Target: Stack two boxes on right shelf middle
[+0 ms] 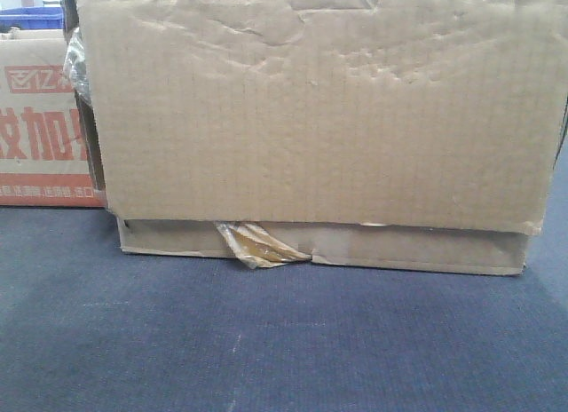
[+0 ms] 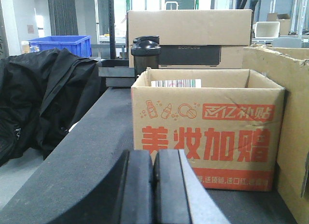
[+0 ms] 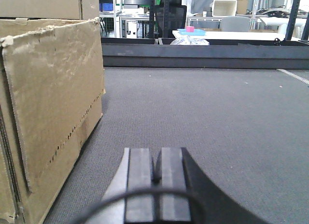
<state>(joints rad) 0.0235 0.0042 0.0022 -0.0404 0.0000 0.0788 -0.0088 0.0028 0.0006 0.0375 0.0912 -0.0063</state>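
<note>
Both arms lie low and level over the grey mat point(image 3: 217, 118). The left claw point(image 2: 154, 185) is pinched closed on nothing; a red-printed carton point(image 2: 207, 132) stands straight ahead, the plain brown box point(image 2: 292, 127) ahead-right, cut off by the frame. The right claw point(image 3: 155, 178) is closed and empty too, that box just to its left, open mat ahead and rightward.

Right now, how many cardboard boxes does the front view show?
2: a large plain brown corrugated cardboard box fills the centre; a red-printed cardboard box stands behind its left edge. Others may be hidden.
</note>
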